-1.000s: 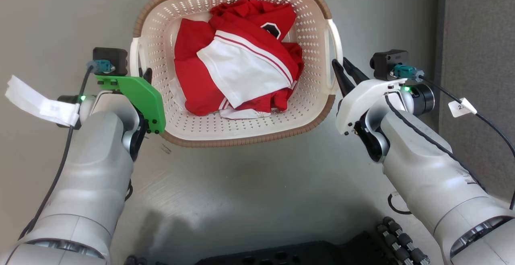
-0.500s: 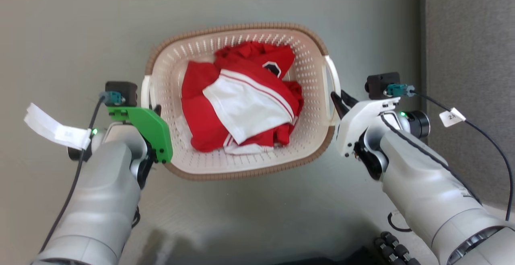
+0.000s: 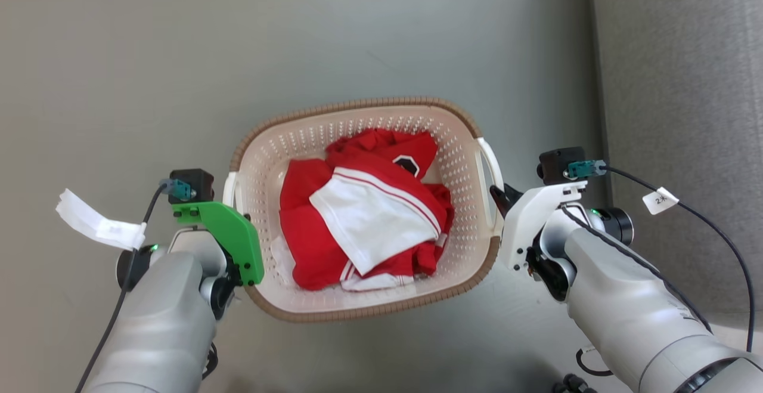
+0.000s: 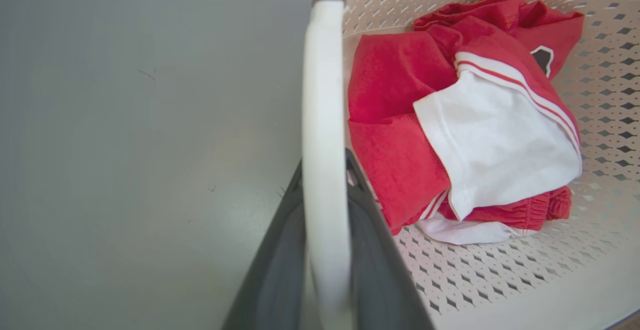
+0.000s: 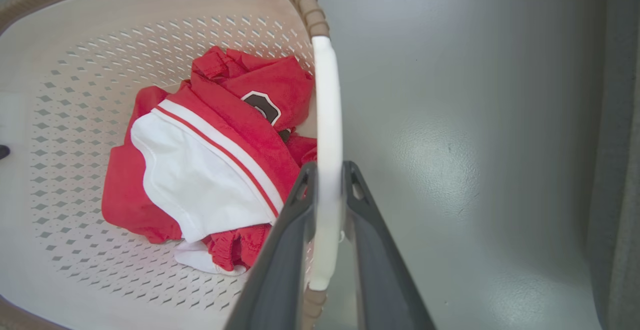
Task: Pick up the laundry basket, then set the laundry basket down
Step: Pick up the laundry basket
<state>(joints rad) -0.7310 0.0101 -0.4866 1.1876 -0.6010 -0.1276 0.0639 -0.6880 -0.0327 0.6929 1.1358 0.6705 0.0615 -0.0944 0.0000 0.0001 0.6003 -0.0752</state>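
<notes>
1. The laundry basket (image 3: 271,154) sat in the middle of the head view, over a smooth grey floor (image 3: 179,53), between the two arms. It was held clear of that floor.
2. The left gripper (image 4: 325,165) was at the basket's left short side. Its two dark fingers were drawn close together, one against the outer face and one against the inner face of the white left handle (image 4: 322,94), so that the bar ran up between them.
3. In the head view a green plate (image 3: 232,244) on the left wrist covered most of those fingers and overlapped the basket's near-left corner.
4. The right gripper (image 5: 329,167) was at the opposite short side, closed narrowly on the white right handle (image 5: 327,119). One finger lay inside the basket wall and the other outside, both touching the bar below its middle.
5. Crumpled red and white clothes (image 3: 363,220) lay in the bottom of the basket, well below the brown rim and apart from both sets of fingers.
6. A darker, textured grey surface (image 3: 685,83) ran along the right of the head view, beside the right arm and apart from the basket.
</notes>
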